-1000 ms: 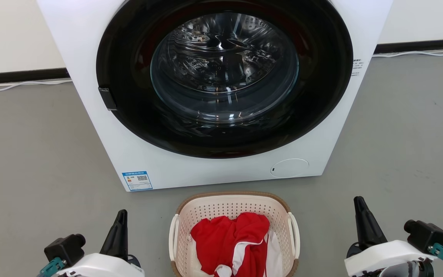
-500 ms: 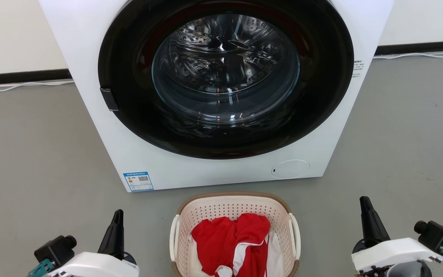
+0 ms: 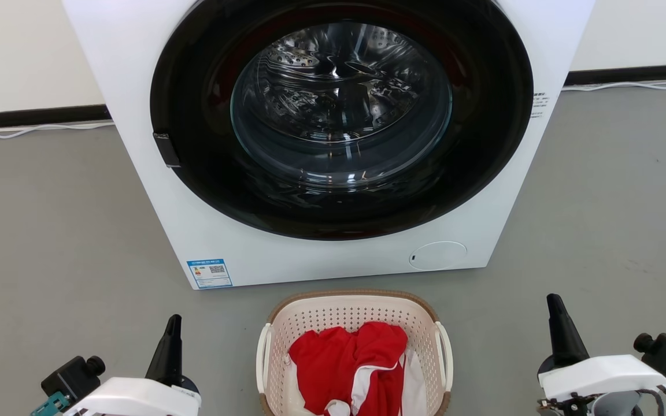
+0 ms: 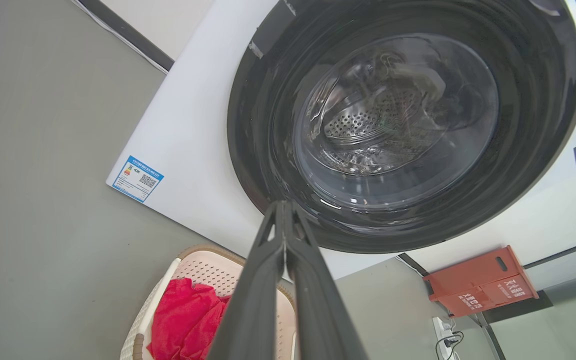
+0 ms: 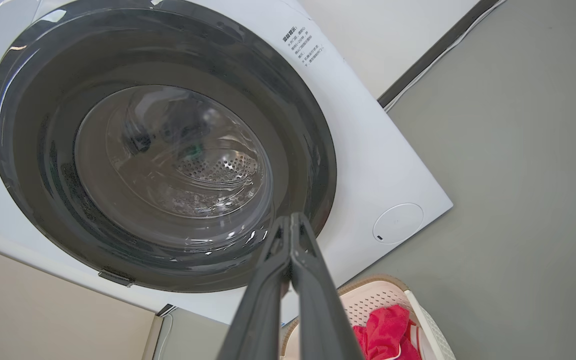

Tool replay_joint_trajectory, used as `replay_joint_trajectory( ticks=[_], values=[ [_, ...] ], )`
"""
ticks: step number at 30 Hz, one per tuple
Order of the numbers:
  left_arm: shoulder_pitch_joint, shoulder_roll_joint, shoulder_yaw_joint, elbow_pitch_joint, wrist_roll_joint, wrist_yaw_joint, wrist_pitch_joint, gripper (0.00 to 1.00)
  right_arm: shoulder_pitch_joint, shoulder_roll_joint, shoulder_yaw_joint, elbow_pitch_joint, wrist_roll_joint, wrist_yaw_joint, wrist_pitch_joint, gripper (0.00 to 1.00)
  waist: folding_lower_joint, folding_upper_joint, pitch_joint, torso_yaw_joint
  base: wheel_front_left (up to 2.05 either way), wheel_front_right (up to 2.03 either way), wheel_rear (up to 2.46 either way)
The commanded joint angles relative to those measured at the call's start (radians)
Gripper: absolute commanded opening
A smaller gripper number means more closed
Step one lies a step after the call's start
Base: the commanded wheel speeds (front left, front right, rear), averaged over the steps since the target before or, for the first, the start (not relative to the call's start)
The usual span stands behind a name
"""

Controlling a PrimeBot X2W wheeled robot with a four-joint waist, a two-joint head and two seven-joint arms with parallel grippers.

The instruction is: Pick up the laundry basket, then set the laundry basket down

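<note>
The laundry basket [image 3: 354, 315], cream and perforated with a brown rim and white side handles, rests on the grey floor just before the washing machine, at the bottom centre of the head view. Red and white clothes [image 3: 347, 370] lie in it. My left gripper [image 3: 172, 322] stands left of the basket, shut and empty, apart from it. On the other side my right gripper [image 3: 554, 300] is likewise shut and empty. The left wrist view has the basket [image 4: 203, 267] at its lower left behind the closed fingers [image 4: 284, 235]; the right wrist view has the basket [image 5: 375, 295] at its lower right.
A white front-loading washing machine [image 3: 310, 260] with a closed dark round door [image 3: 341, 115] stands close behind the basket. Grey floor [image 3: 50, 231] spreads on both sides. A white cable [image 3: 32, 128] runs along the dark skirting. An orange box [image 4: 483, 280] stands by the wall.
Both grippers have drawn slightly outward in the head view, away from the basket. The whole picture shifted a little, so the camera moved. The basket stays put.
</note>
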Motion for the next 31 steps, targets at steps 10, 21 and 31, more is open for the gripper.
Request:
replay_joint_trajectory(
  ticks=[10, 21, 31],
  values=[
    [-0.051, 0.010, 0.026, -0.038, -0.121, -0.003, 0.030, 0.00, -0.035, -0.002, -0.008, -0.039, 0.124, 0.004, 0.035, 0.00, -0.0001, -0.0001, -0.003, 0.003, 0.00, 0.00, 0.00],
    [-0.055, 0.011, 0.037, -0.044, -0.237, -0.004, 0.062, 0.00, -0.037, -0.002, -0.019, -0.048, 0.242, 0.004, 0.066, 0.00, -0.0001, -0.0001, -0.006, 0.005, 0.00, 0.00, 0.00],
    [-0.060, 0.012, 0.047, -0.050, -0.343, -0.004, 0.091, 0.00, -0.038, -0.002, -0.029, -0.057, 0.350, 0.005, 0.095, 0.00, -0.0001, -0.0001, -0.009, 0.008, 0.00, 0.00, 0.00]
  ],
)
